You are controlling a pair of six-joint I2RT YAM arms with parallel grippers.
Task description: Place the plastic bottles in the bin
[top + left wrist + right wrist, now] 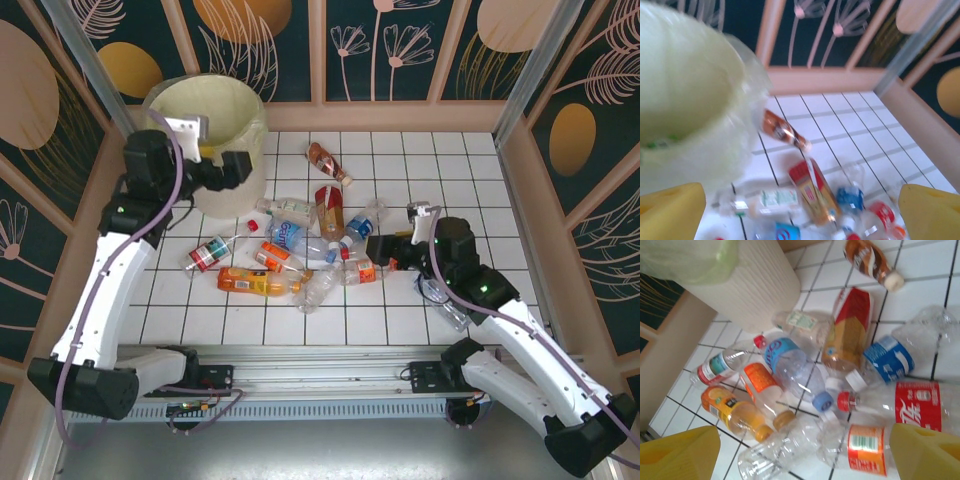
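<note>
Yellow fingers [680,452] of your right gripper [805,450] spread wide, empty, over the plastic bottles [790,370], probably lining up a grab; left gripper [233,168] gapes empty by the bin [222,205] rim.

The plastic bottles [300,250] lie heaped in the middle of the worktop [460,170], touching or overlapping, with little room between them. The bin [245,185] blocks the far left corner. The far right and near left tiles lie bare, hemmed by patterned side walls [560,150].
</note>
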